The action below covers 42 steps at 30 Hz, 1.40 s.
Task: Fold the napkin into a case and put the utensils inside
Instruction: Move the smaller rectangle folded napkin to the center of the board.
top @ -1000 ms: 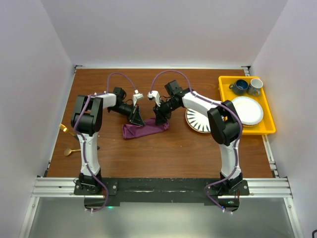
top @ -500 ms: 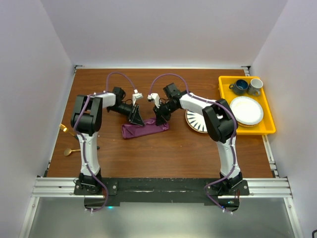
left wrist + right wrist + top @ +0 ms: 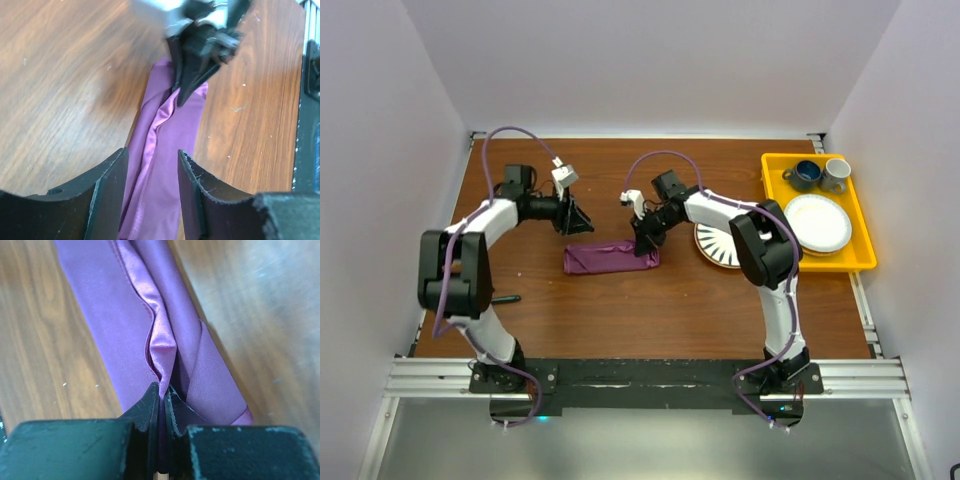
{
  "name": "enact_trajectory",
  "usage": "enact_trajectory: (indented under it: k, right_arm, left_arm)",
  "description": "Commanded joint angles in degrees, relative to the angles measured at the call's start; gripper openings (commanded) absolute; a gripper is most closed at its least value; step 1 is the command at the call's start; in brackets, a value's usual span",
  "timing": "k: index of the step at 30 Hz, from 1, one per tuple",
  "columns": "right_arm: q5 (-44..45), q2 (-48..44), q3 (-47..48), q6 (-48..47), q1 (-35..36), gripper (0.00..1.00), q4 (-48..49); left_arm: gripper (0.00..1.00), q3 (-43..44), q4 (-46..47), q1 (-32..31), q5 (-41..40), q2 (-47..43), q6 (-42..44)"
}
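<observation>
The plum-purple napkin [image 3: 610, 258] lies on the table folded into a narrow strip, the case shape. My right gripper [image 3: 645, 240] is shut on a raised fold at its right end; the right wrist view shows the fold [image 3: 162, 352] pinched between the fingertips [image 3: 162, 392]. My left gripper [image 3: 575, 215] is open and empty, just behind the strip's left end. In the left wrist view the cloth [image 3: 165, 145] shows between its spread fingers [image 3: 112, 175], with the right gripper [image 3: 192, 75] at the far end. The gold utensils are not in view.
A striped plate [image 3: 720, 245] sits right of the napkin. A yellow tray [image 3: 860, 262] at the far right holds a white plate [image 3: 818, 222] and two mugs [image 3: 807, 175]. A small dark object [image 3: 505, 298] lies by the left arm.
My left gripper has come off the napkin and drawn back to the left, the arm's elbow swinging out left. The napkin now lies flatter. The right gripper stays on its end.
</observation>
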Motion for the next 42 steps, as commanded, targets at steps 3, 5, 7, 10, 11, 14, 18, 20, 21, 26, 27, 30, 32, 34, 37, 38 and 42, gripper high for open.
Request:
enact_trajectory:
  k: [3, 5, 7, 10, 11, 14, 18, 20, 21, 26, 27, 30, 32, 34, 37, 38, 42]
  right_arm:
    - [-1.9, -3.1, -5.0, -2.3, 0.4, 0.0, -3.0]
    - [-3.1, -3.6, -5.8, -4.4, 0.4, 0.0, -4.4]
    - [-3.8, -4.1, -6.2, -5.6, 0.4, 0.0, -5.3]
    - [-5.0, -4.1, -6.2, -6.4, 0.3, 0.0, -5.9]
    - [-5.3, -3.9, -6.1, -6.9, 0.4, 0.0, -6.3]
    - [-6.3, -4.4, -6.2, -7.6, 0.4, 0.0, -7.1]
    - [-7.5, -4.7, -6.2, -7.3, 0.2, 0.0, -6.7]
    - [-7.7, -4.8, -6.1, -6.8, 0.2, 0.0, -6.4]
    - [-7.9, -4.7, -5.9, -6.7, 0.2, 0.0, -6.3]
    - [-8.7, -4.5, -5.6, -5.9, 0.2, 0.0, -6.2]
    - [-8.6, -4.6, -5.7, -5.1, 0.2, 0.0, -5.9]
    - [-8.3, -4.3, -5.8, -2.3, 0.2, 0.0, -4.5]
    - [-8.1, -4.3, -6.0, -0.2, 0.2, 0.0, -3.2]
    - [-8.1, -4.3, -6.6, 2.6, 0.2, 0.0, -1.0]
    - [-8.3, -4.1, -7.0, 5.0, 0.2, 0.0, 0.4]
    - [-8.4, -4.2, -7.4, 5.3, 0.2, 0.0, 0.4]
    - [-8.1, -5.2, -9.1, 4.0, 0.2, 0.0, 0.5]
  left_arm:
    - [0.51, -11.4, 21.7, -0.9, 2.7, -9.9, -4.1]
    - [0.54, -15.3, 25.7, -2.8, 1.9, -11.2, -7.8]
    - [0.56, -20.6, 34.6, -5.6, 1.0, -13.6, -11.9]
    - [0.57, -25.0, 42.5, -9.3, -0.3, -14.5, -12.4]
    - [0.57, -25.7, 43.7, -10.0, -0.2, -14.3, -11.7]
    - [0.57, -25.1, 43.2, -12.3, -0.9, -13.1, -6.6]
    - [0.54, -18.4, 28.3, -16.9, -5.4, -9.7, 5.4]
    - [0.53, -17.1, 24.6, -17.6, -7.6, -10.4, 10.8]
    - [0.53, -17.7, 23.8, -17.7, -7.7, -11.7, 13.9]
    - [0.53, -17.8, 14.6, -18.8, -11.5, -13.5, 27.2]
    - [0.53, -17.7, 12.8, -19.2, -11.7, -13.2, 30.1]
    - [0.52, -17.1, 10.5, -20.9, -14.0, -12.4, 32.8]
    - [0.52, -16.7, 11.1, -21.5, -15.9, -11.6, 32.1]
    - [0.52, -16.1, 11.6, -22.9, -17.7, -10.9, 30.8]
    - [0.51, -14.9, 11.4, -25.1, -21.5, -9.9, 29.3]
    - [0.5, -14.5, 11.1, -25.9, -22.2, -9.9, 28.6]
    - [0.49, -17.1, 18.1, -28.3, -24.8, -12.6, 15.5]
